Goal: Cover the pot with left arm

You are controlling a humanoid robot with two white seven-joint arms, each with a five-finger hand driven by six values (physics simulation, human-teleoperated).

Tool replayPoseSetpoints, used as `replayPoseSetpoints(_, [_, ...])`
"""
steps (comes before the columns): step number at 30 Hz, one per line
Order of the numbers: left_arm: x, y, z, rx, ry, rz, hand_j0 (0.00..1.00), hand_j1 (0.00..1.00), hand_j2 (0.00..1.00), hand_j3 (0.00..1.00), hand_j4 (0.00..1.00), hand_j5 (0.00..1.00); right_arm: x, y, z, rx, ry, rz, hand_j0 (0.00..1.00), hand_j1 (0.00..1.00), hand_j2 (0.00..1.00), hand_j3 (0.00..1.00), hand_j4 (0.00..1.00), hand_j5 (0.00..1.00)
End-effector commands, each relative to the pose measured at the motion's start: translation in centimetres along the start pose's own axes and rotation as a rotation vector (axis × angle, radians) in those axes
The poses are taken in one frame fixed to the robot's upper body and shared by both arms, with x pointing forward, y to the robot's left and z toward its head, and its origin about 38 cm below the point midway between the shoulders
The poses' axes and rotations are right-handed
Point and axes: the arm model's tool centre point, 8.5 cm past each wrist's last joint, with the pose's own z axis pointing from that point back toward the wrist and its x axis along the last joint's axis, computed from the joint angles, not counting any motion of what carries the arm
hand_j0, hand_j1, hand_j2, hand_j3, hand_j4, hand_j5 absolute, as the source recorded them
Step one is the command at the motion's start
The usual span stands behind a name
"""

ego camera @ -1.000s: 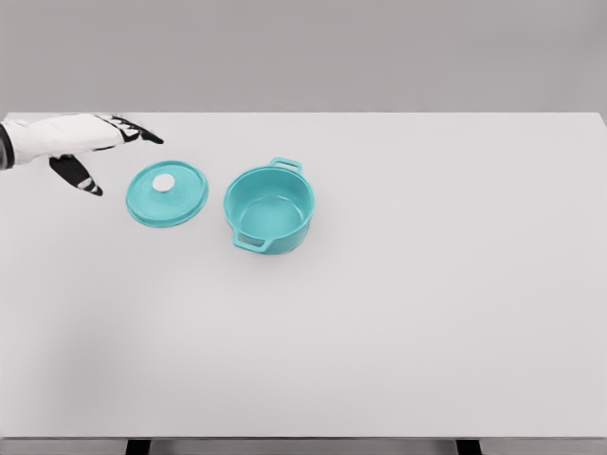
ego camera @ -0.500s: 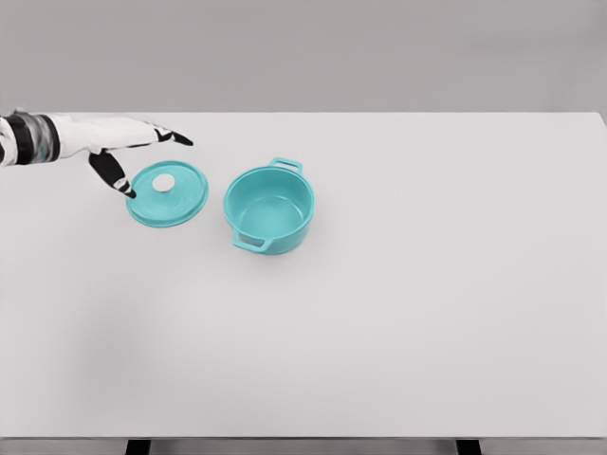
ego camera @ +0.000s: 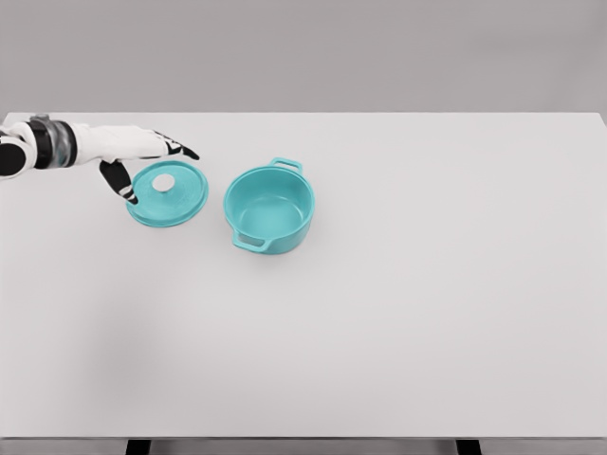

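Observation:
A teal pot (ego camera: 269,209) with two side handles stands uncovered on the white table (ego camera: 398,303). Its teal lid (ego camera: 169,194), with a white knob (ego camera: 164,182), lies flat to the pot's left. My left hand (ego camera: 152,167) reaches in from the left edge and hovers over the lid's upper left rim. Its fingers (ego camera: 175,147) are spread above the lid and the thumb (ego camera: 119,180) points down beside the rim. The hand holds nothing. The right arm is out of view.
The table's far edge runs just behind the hand, and a plain grey wall (ego camera: 303,52) lies beyond it.
My left hand has moved right and slightly down, from left of the lid to over its upper left rim. Lid and pot have not moved.

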Motion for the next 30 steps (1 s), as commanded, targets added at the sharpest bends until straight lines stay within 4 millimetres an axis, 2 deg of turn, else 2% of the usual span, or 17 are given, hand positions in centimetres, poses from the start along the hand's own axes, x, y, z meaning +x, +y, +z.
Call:
replayPoseSetpoints(1, [0.2, 0.2, -0.2, 0.001, -0.001, -0.004, 0.98, 0.98, 0.98, 0.98, 0.98, 0.98, 0.0, 0.0, 0.0, 0.0, 0.0, 0.0, 1.0, 1.0, 1.0, 1.0, 1.0, 1.0])
replayPoseSetpoints(6, [0.5, -0.1, -1.0, -0.026, 0.015, -0.037, 0.91, 0.91, 0.91, 0.91, 0.91, 0.91, 0.0, 0.0, 0.0, 0.0, 0.0, 0.0, 1.0, 1.0, 1.0, 1.0, 1.0, 1.0])
replayPoseSetpoints(7, [0.6, -0.2, -1.2, -0.031, 0.014, -0.04, 0.87, 0.87, 0.87, 0.87, 0.87, 0.87, 0.0, 0.0, 0.0, 0.0, 0.0, 0.0, 1.0, 1.0, 1.0, 1.0, 1.0, 1.0])
replayPoseSetpoints(16, [0.6, -0.5, -1.2, -0.037, 0.018, -0.039, 0.86, 0.86, 0.86, 0.86, 0.86, 0.86, 0.0, 0.0, 0.0, 0.0, 0.0, 0.0, 1.0, 1.0, 1.0, 1.0, 1.0, 1.0])
replayPoseSetpoints(22, [0.7, -0.7, -1.5, -0.049, 0.017, -0.043, 0.81, 0.81, 0.81, 0.81, 0.81, 0.81, 0.0, 0.0, 0.0, 0.0, 0.0, 0.0, 1.0, 1.0, 1.0, 1.0, 1.0, 1.0])
replayPoseSetpoints(30, [1.0, -0.8, -2.0, -0.059, 0.021, -0.058, 0.81, 0.81, 0.81, 0.81, 0.81, 0.81, 0.0, 0.0, 0.0, 0.0, 0.0, 0.0, 1.0, 1.0, 1.0, 1.0, 1.0, 1.0])
